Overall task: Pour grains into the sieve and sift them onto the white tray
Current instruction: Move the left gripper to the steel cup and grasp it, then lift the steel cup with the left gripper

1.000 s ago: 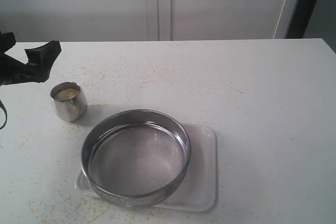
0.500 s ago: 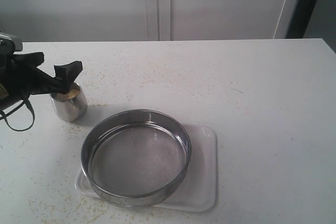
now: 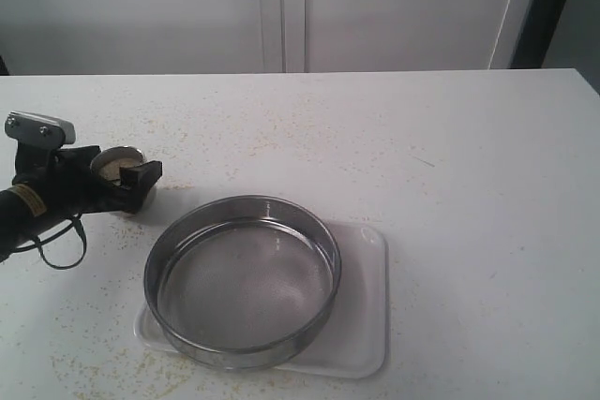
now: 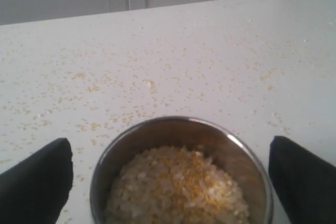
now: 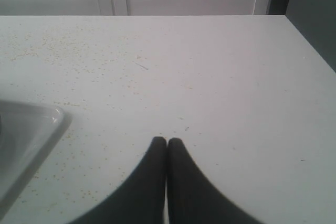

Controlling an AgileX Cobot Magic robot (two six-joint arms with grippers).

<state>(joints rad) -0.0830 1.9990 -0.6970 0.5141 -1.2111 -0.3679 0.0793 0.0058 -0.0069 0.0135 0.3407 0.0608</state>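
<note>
Shiny round steel cup (image 4: 223,148) of sandy yellow-beige grains (image 4: 178,187), base cut off, untouched between the left gripper's (image 4: 169,144) wide-spread black fingers (image 4: 37,182); right gripper (image 5: 167,141) pinched together, empty.

Looks like a plain lab or test room.
A white bench (image 3: 469,185) dusted with spilled grains (image 4: 84,75), and a blank pale panelled wall (image 3: 394,7) right behind it.
</note>
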